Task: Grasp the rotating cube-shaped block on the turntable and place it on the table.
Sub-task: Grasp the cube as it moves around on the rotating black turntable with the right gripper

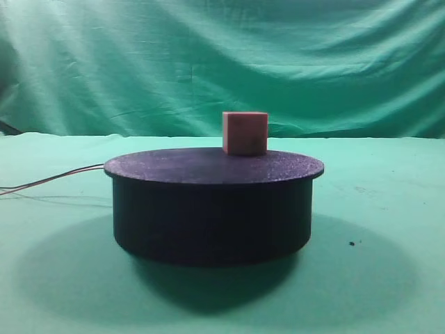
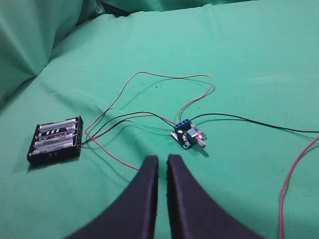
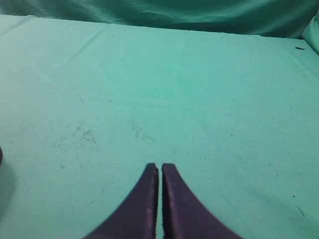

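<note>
The pinkish-salmon cube-shaped block [image 1: 245, 133] sits on the flat top of the black turntable [image 1: 212, 202], toward its far side, right of centre. The turntable stands on the green table [image 1: 389, 229]. Neither gripper shows in the exterior high view. My left gripper [image 2: 162, 159] is shut and empty above the green cloth, near the wiring. My right gripper [image 3: 160, 167] is shut and empty over bare green cloth. The block shows in neither wrist view.
Thin wires [image 1: 52, 179] lead left from the turntable. In the left wrist view a black battery holder [image 2: 55, 140], a small blue circuit board [image 2: 187, 135] and red and black wires [image 2: 294, 174] lie on the cloth. A wrinkled green curtain [image 1: 222, 62] hangs behind.
</note>
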You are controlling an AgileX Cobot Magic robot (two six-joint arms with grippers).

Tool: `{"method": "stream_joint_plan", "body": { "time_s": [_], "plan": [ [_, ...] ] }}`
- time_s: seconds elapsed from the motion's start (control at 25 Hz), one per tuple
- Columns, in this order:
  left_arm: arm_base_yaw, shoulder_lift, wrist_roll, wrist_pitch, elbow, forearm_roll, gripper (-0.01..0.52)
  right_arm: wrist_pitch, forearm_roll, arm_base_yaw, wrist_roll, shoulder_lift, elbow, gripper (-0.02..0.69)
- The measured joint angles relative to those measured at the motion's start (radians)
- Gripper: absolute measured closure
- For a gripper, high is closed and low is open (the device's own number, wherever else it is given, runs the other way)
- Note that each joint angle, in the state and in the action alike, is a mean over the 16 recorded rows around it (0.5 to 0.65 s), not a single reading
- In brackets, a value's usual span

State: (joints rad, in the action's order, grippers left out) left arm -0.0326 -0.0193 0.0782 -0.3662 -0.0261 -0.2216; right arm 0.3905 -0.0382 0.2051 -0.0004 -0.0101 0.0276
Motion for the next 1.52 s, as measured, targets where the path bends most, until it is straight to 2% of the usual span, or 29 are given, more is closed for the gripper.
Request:
{"method": "stream_joint_plan", "body": {
  "time_s": [0.64, 1.04, 1.16, 1.32, 1.52],
  "plan": [
    [0.0, 0.0, 0.0, 0.0, 0.0, 0.0, 0.514, -0.014, 0.0, 0.0, 0.001, 0.0, 0.0, 0.665],
    [0.0, 0.0, 0.0, 0.0, 0.0, 0.0, 0.514, -0.283, 0.082, 0.0, 0.035, 0.003, -0.011, 0.665],
    [0.0, 0.0, 0.0, 0.0, 0.0, 0.0, 0.514, -0.32, 0.114, 0.0, 0.05, 0.027, -0.05, 0.665],
    [0.0, 0.0, 0.0, 0.0, 0.0, 0.0, 0.514, -0.28, 0.154, 0.0, 0.076, 0.104, -0.133, 0.665],
    [0.0, 0.0, 0.0, 0.0, 0.0, 0.0, 0.514, -0.115, 0.171, 0.0, 0.092, 0.254, -0.25, 0.665]
  ]
}}
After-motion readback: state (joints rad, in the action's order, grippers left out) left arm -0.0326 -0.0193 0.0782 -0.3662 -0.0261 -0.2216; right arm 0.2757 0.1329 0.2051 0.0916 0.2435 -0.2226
